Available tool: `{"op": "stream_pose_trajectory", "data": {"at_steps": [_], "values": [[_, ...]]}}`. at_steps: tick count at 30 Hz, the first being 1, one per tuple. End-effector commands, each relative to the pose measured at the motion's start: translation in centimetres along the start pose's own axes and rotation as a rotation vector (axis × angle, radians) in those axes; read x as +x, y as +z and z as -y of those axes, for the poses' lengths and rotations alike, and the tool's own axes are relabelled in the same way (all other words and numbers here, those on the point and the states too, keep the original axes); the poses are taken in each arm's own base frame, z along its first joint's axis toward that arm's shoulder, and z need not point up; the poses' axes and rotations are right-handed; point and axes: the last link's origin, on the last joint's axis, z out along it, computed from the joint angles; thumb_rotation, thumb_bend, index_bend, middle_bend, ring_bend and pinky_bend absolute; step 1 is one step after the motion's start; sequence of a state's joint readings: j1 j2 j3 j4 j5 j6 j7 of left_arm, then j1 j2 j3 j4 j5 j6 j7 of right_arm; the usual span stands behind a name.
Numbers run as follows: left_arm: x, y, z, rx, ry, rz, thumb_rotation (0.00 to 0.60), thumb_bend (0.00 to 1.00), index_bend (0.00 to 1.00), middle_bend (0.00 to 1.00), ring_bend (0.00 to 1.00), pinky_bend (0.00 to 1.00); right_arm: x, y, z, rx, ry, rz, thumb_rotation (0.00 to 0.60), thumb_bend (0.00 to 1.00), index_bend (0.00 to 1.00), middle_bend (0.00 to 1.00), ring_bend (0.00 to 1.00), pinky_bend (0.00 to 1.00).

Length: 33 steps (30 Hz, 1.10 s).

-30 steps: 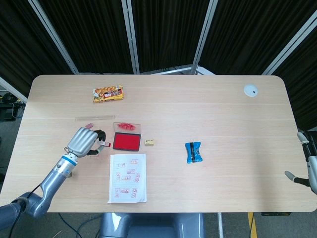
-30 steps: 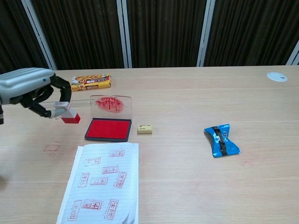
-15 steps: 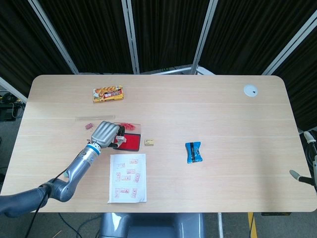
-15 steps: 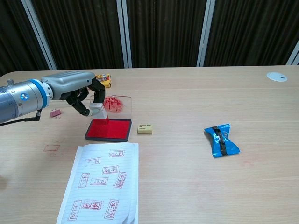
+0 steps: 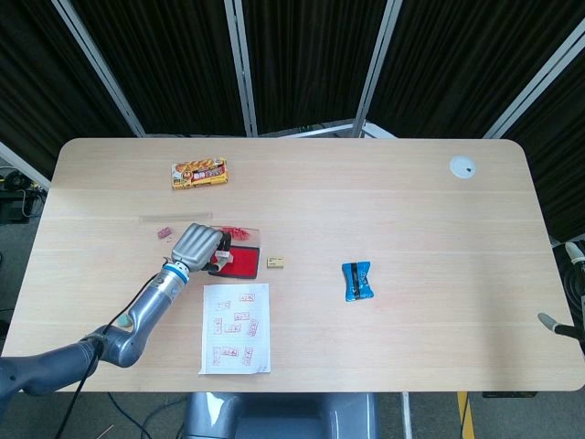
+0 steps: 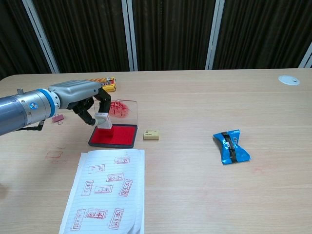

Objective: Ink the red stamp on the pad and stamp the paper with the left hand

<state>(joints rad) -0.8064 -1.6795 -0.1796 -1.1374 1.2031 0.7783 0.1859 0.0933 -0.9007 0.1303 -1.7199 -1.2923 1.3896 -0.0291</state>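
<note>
Light wooden table (image 5: 384,210): recorded across most of the head view, its rounded corners set against dark curtains.

Left arm and silver left hand (image 6: 80,95): the arm was seen entering from the lower left of the head view; the hand was found at left of centre, its dark fingers (image 6: 103,99) closed round the stamp, directly over the pad.

White lined paper sheet (image 6: 107,192): located at the lower left of the chest view, just below the pad, and marked with several red rectangular imprints.

Red ink pad in a black tray (image 6: 113,135): placed left of centre, with a clear lid standing open behind it, smeared red.

Yellow and orange snack box (image 5: 199,172): laid in the upper left of the head view, well apart from the pad.

Blue foil packet with a dark band (image 6: 230,146): noted right of centre, lying alone.

Right hand (image 5: 565,322): only a sliver was caught at the far right edge of the head view; its finger state could not be told.

Red stamp with a white upper body (image 6: 104,122): held upright by the left hand, its red lower end set down on the pad's far left part.

Small cream block (image 6: 151,134): set just right of the pad.

Small pink clip (image 6: 58,118): noted left of the pad, beside the arm.

White round disc (image 6: 289,80): recorded at the table's upper right.
</note>
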Motion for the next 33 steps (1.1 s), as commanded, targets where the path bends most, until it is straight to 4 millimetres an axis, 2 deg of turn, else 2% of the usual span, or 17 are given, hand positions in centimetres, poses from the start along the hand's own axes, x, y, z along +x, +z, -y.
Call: {"op": "stream_pose_trajectory", "data": {"at_steps": [1,33], "values": [[-0.2,0.1,-0.1,-0.001,-0.003,0.004,0.6,0.46,0.63,0.52,0.79,0.88,0.0,0.0,0.0,0.0,0.001,-0.001,0.6,0.0,0.0,0.0,0.0,0.0],[-2.5,0.7,0.0,0.014,0.015,0.037,0.6,0.46,0.63,0.52,0.79,0.88,0.2,0.3,-0.6,-0.022,0.009,0.0,0.6,0.0,0.0,0.0,0.0,0.0]]}}
